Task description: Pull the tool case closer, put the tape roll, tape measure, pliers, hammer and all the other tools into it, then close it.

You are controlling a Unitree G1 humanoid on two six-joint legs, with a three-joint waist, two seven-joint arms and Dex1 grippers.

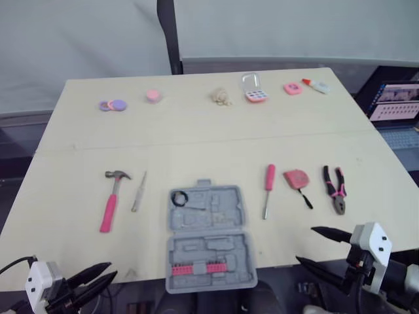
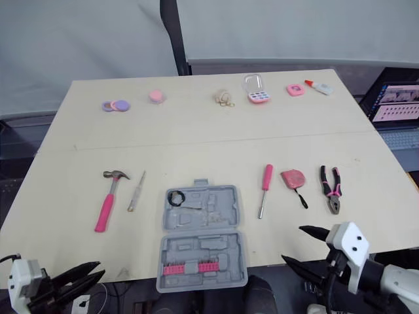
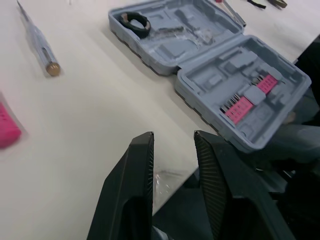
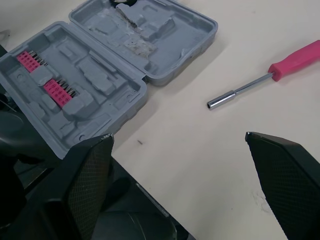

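The grey tool case [image 1: 208, 237] lies open at the table's front middle, its near half reaching over the front edge. A black tape roll [image 1: 179, 197] sits in the far half, and pink bit strips [image 1: 196, 268] in the near half. Left of the case lie a pink-handled hammer [image 1: 111, 198] and a thin clear-handled screwdriver [image 1: 139, 191]. To the right lie a pink screwdriver [image 1: 268, 190], a pink tape measure [image 1: 296, 178] and pliers [image 1: 335, 189]. My left gripper [image 1: 109, 273] hangs above the front left edge, narrowly open and empty. My right gripper [image 1: 306, 244] is wide open at the front right.
Along the far edge lie purple discs [image 1: 112, 104], a pink round [image 1: 153, 96], a beige lump [image 1: 221, 97], a clear-lidded pink box [image 1: 254, 89], a pink square [image 1: 292, 89] and a small glue bottle [image 1: 316, 85]. A laptop [image 1: 396, 101] stands off the table's right.
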